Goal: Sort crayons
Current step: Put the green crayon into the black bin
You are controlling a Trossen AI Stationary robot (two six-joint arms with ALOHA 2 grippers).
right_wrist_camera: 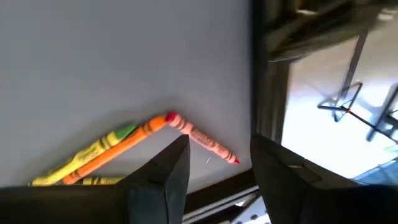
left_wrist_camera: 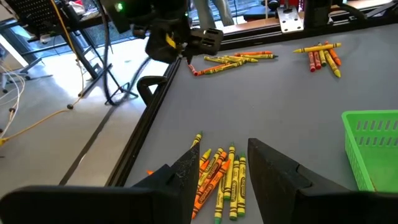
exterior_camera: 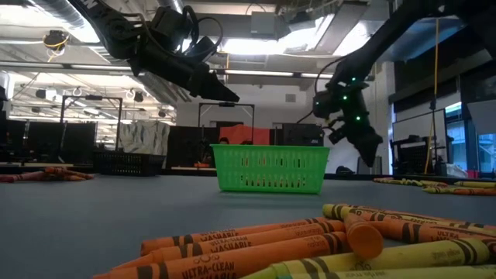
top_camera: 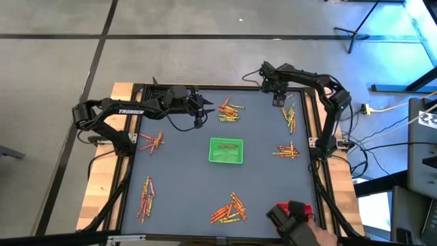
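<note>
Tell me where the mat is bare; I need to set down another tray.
Bare: between the green basket and the left-edge crayons, and between the basket and the near crayon pile. Crowded: the far edge, where both end effectors, left and right, hang by crayon piles, and the right edge.

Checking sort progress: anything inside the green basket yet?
From above, the green basket shows what looks like a red-orange crayon across its ribbed floor. At table level its slatted wall hides the bottom, so that view adds nothing.
</note>
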